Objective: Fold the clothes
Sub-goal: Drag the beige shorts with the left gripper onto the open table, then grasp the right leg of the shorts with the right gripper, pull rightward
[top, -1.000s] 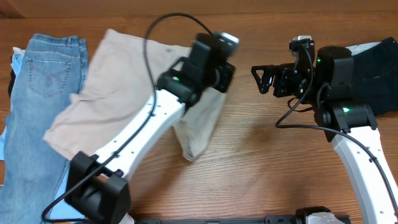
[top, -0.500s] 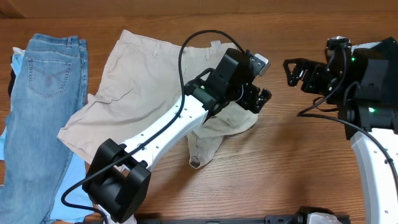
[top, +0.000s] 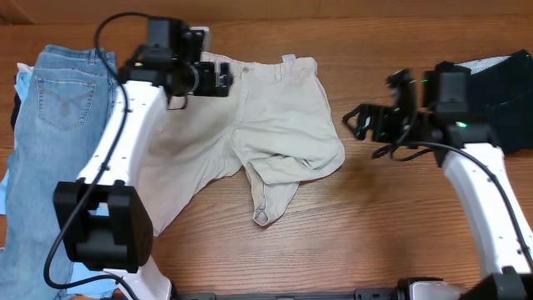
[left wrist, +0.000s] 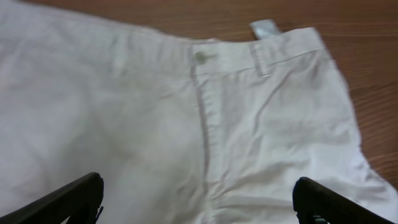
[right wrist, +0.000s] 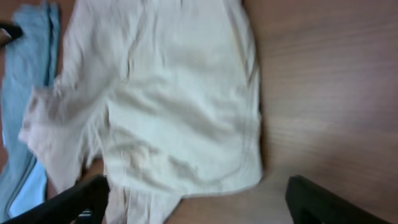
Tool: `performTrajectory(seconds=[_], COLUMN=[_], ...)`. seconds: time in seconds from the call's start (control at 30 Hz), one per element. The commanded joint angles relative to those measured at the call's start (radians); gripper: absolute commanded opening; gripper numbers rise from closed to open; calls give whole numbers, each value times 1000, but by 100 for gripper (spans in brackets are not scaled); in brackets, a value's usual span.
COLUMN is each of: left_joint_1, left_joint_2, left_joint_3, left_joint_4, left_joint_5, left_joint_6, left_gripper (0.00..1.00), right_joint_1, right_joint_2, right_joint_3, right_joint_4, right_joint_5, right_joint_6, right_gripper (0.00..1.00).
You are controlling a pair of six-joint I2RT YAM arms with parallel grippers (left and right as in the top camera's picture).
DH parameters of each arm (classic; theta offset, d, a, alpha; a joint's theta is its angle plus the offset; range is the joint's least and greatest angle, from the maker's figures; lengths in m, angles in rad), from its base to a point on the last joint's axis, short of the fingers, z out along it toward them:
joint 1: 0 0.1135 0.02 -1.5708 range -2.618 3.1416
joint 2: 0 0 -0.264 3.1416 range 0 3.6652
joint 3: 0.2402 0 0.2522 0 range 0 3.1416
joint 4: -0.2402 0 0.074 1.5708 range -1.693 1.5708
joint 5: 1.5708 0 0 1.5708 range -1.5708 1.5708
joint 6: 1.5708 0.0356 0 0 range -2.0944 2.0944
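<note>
The beige shorts (top: 275,125) lie spread on the table, waistband at the back, and one leg is bunched and folded over at the front right (top: 287,167). My left gripper (top: 223,79) hovers open over the left of the waistband. The left wrist view shows the fly, the button (left wrist: 198,56) and the white label (left wrist: 264,28) ahead of my open left gripper (left wrist: 199,208), which holds nothing. My right gripper (top: 354,122) stands open just right of the shorts' edge. Its wrist view looks across the shorts (right wrist: 180,106), with the right gripper (right wrist: 199,208) empty.
Light-blue jeans (top: 54,117) lie flat at the far left, also seen as jeans (right wrist: 25,81) in the right wrist view. A black garment (top: 504,83) sits at the back right, behind the right arm. Bare wooden table (top: 375,225) shows in front of the shorts.
My left gripper let go of the shorts, opened, and swung from the middle back to the upper left. The shorts now lie spread wider. My right gripper moved left toward them.
</note>
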Motion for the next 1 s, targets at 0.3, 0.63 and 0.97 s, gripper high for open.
performTrajectory(seconds=[0.3,0.63,0.97], left_joint_1=[92,92,92], left_joint_2=[9,10,10], left_joint_3=[19,19,19], left_joint_4=[-9,-27,-26], left_joint_5=[-41,-41,-41], left_joint_6=[60,60,60], left_gripper=[100,100,100], right_joint_1=[475,615,525], right_joint_2=[58,328,282], right_joint_3=[-44,-63,-63], right_joint_4=[-5,127,40], right_joint_5=[295,459,457], right_joint_6=[367,403,440], right_gripper=[64,74,4])
